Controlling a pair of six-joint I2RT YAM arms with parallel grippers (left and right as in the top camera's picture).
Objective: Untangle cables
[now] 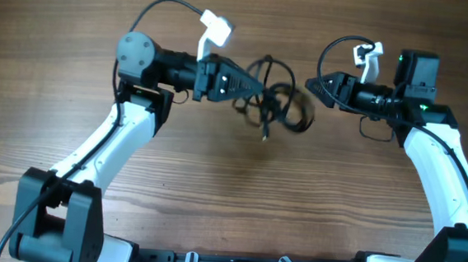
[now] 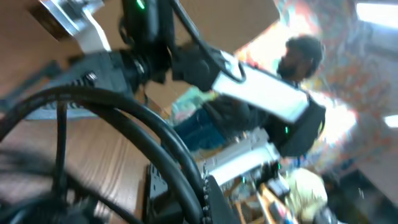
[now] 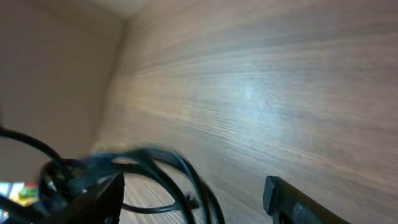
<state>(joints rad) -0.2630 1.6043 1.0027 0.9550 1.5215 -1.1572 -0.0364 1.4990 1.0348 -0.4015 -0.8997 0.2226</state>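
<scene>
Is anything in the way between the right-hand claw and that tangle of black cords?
Nothing visible. Only wooden table lies between the right gripper and the cables; the left gripper pinches them from the other side.

No legible text — labels, brands, numbers unreadable throughout.

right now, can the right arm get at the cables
Probably yes: the right gripper, jaws apart, sits just beside the cables with nothing between; the left gripper seems to grip the bundle's far side.
</scene>
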